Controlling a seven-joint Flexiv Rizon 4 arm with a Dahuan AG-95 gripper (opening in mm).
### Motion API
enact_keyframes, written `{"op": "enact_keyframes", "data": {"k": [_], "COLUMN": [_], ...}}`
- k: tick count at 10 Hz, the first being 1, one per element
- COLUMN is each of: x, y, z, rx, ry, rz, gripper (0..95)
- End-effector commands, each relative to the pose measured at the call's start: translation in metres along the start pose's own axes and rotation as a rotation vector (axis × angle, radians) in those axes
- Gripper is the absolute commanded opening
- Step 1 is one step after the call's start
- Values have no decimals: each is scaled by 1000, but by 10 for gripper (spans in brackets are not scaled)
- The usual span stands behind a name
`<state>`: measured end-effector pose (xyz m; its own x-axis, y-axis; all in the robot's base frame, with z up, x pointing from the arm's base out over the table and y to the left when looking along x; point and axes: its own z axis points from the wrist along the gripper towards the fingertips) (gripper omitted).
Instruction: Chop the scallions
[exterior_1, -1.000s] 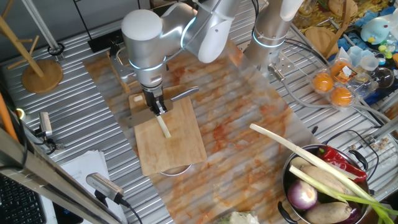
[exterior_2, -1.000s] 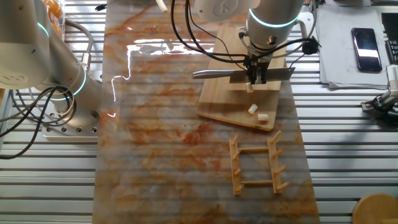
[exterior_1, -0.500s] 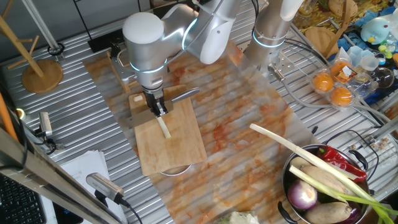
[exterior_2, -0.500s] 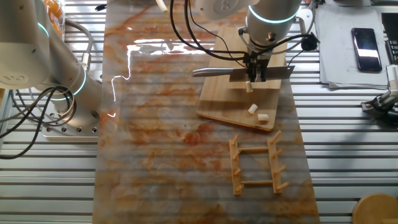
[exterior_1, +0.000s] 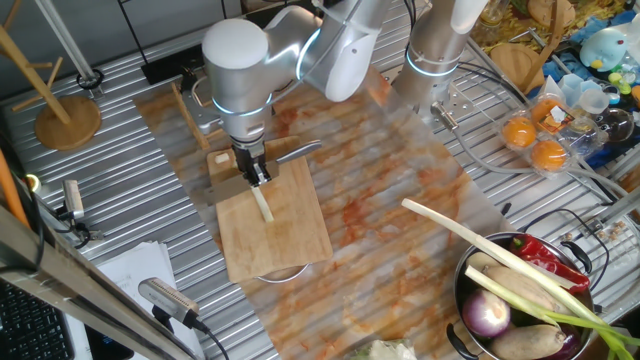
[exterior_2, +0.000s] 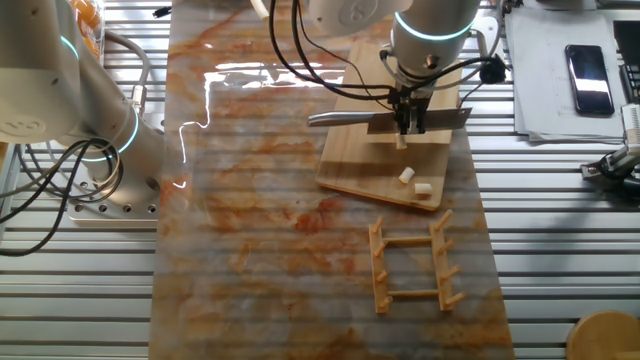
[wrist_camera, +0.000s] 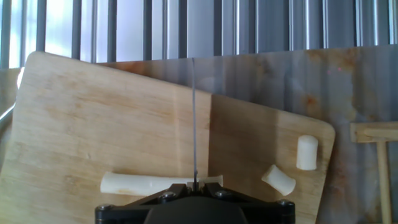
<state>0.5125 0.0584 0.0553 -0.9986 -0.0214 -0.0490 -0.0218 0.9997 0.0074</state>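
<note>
Over the last second the gripper has stayed in place, holding the knife (exterior_2: 385, 119) still across the board (exterior_1: 272, 222); the stalk and cut pieces have stayed where they lay. Gripper (exterior_2: 409, 124) is clamped on the knife's spine, blade level and edge down across the board, handle jutting out to one side. From the hand view the blade (wrist_camera: 194, 121) shows as a thin dark line running straight away from the fingers, crossing the stalk (wrist_camera: 152, 183) near its right end; whether the edge touches the stalk cannot be told. Stalk lies flat on the board, cream-white, roughly crosswise to the blade. Two short chunks (wrist_camera: 306, 152) sit near the board's corner, just beside each other, apart from the stalk. A wooden rack (exterior_2: 413, 264) lies on the mat just off that corner
</note>
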Motion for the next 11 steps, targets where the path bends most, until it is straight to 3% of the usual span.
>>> {"op": "enact_keyframes", "data": {"k": [1,7,9,11], "x": [0,-4,2,9], "y": [0,-1,1,-1], "z": [1,16,27,24], "rx": [3,-1,21,22], "ry": [4,7,3,3], "rz": [2,5,-2,-12], "gripper": [0,0,0,0]}}
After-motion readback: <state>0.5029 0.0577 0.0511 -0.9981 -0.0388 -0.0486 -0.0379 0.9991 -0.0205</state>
